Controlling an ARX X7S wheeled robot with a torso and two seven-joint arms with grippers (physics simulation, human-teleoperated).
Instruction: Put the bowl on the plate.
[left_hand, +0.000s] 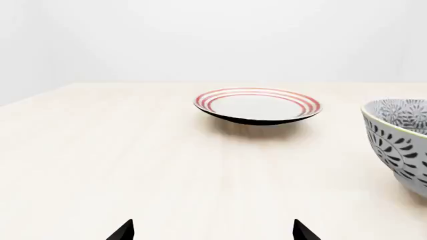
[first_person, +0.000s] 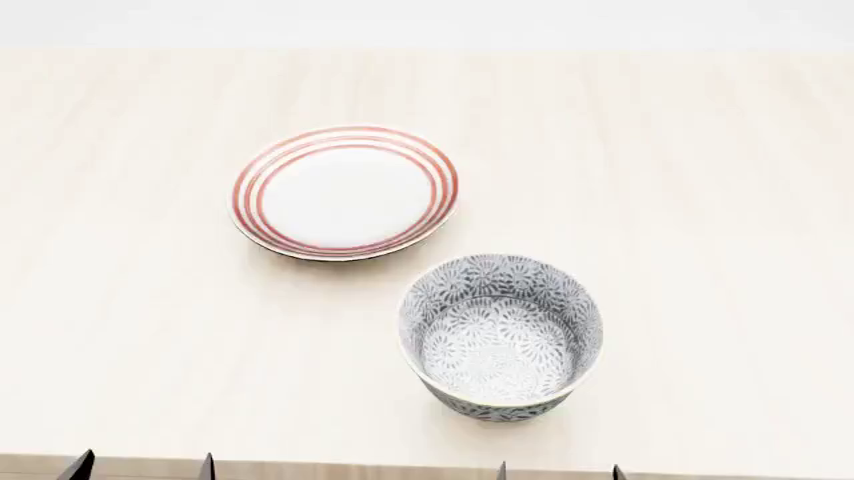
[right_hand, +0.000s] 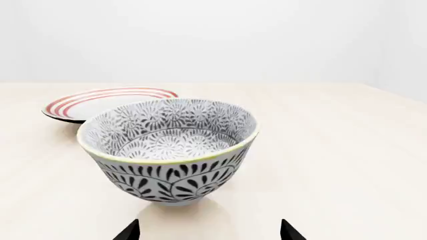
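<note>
The bowl (first_person: 502, 335), white with a dense dark floral pattern and a pale yellowish rim, stands upright on the pale wooden table (first_person: 694, 200), near its front edge. The plate (first_person: 344, 191), white with red rings, lies behind it and to the left, apart from it. My right gripper (first_person: 558, 471) is open just in front of the bowl (right_hand: 168, 148), with nothing between its black fingertips (right_hand: 127, 231). My left gripper (first_person: 140, 466) is open and empty at the front left, facing the plate (left_hand: 257, 105), with the bowl (left_hand: 399, 141) off to its right side.
The table's front edge (first_person: 334, 465) runs by the fingertips of both grippers. A plain white wall (left_hand: 213, 40) rises behind the table's far edge.
</note>
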